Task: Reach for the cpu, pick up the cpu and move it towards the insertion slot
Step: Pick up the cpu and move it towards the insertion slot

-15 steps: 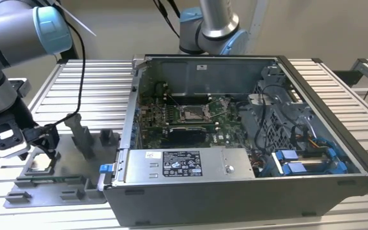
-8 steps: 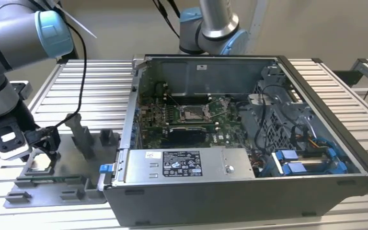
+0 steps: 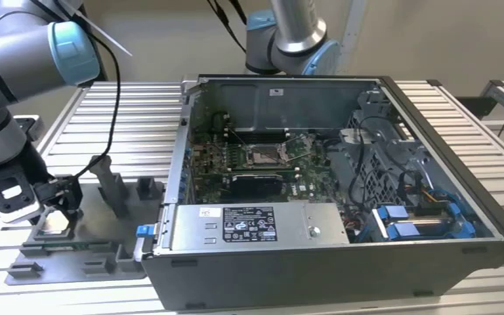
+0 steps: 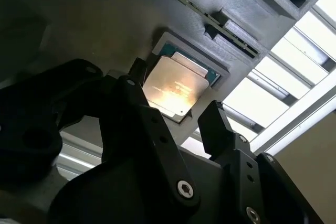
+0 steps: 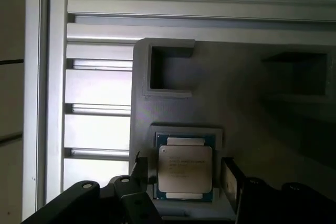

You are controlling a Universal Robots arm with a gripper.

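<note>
End effector (image 4: 175, 91) spread open, straddling cpu (image 5: 185, 169) seated in grey fixture (image 5: 236, 87) recess; upright posts (image 3: 112, 187) nearby.

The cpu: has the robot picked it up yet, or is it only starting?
Reaching looks done: the gripper is down at the cpu, one open finger on each side. Picking up is in hand but not done: the cpu lies flat in its recess in the grey fixture. Left to do: the grab, the lift and the trip to the slot.
</note>
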